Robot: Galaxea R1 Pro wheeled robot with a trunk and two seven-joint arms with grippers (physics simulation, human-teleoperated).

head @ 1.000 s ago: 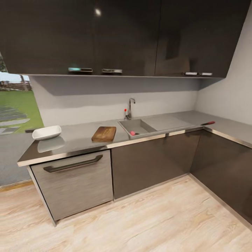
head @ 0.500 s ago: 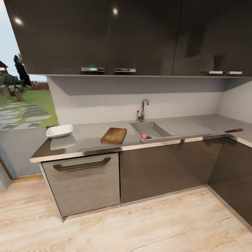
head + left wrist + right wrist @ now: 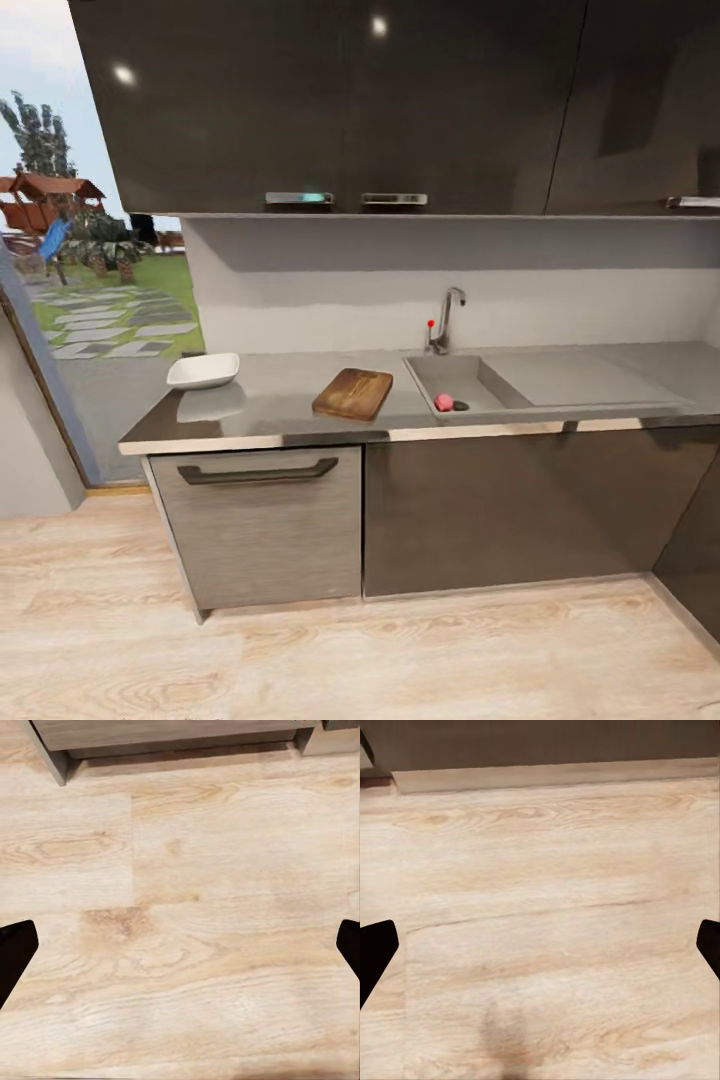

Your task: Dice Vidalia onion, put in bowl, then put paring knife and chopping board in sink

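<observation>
A white bowl sits at the left end of the grey countertop, with the dark wooden chopping board to its right. Further right, the pink Vidalia onion lies in the sink beside the drain, the chrome tap at the far edge. Over the pale wood floor, the left gripper and right gripper both hang spread wide, holding nothing
</observation>
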